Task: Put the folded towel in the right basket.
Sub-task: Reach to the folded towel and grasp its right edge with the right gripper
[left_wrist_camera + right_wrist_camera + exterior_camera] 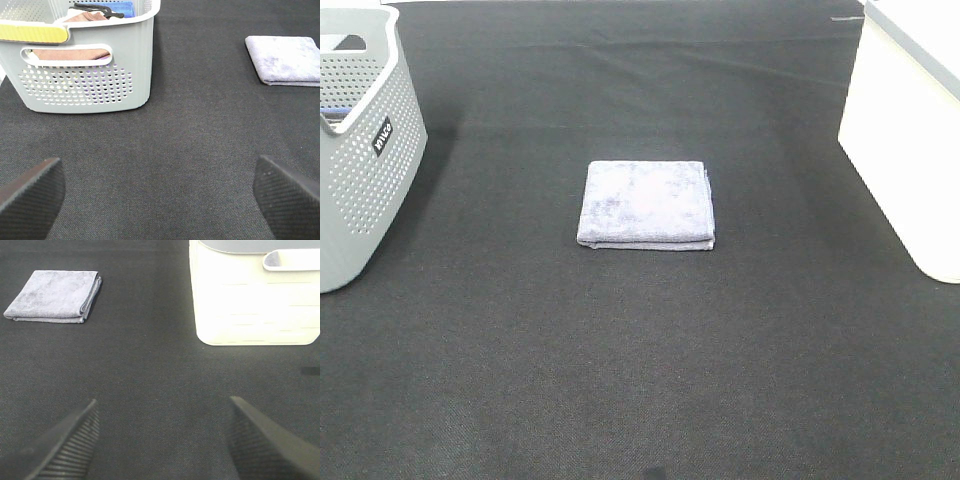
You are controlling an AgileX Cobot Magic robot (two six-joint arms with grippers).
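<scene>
The towel (646, 204) lies folded flat on the dark mat (620, 380), about in the middle between the two baskets and touching neither of them. It is pale lilac, and its layered edges face the right basket (905, 140) and the near side. The right basket is white with plain walls, and it stands at the right edge of the high view, well apart from the towel. The left basket (360, 180) is grey with many small holes, and it stands at the left edge.

The left gripper (157, 180) hovers over bare mat with its jaws spread wide and nothing between them. Its camera shows the grey basket near, with a brownish cloth (70, 52) and something blue (120, 7) inside (a black object also lies there, but I cannot tell what it is). The right gripper (162, 412) has its jaws only partly open over bare mat, empty, with the white basket ahead of it. Neither gripper touches the towel, and neither shows in the high view.
</scene>
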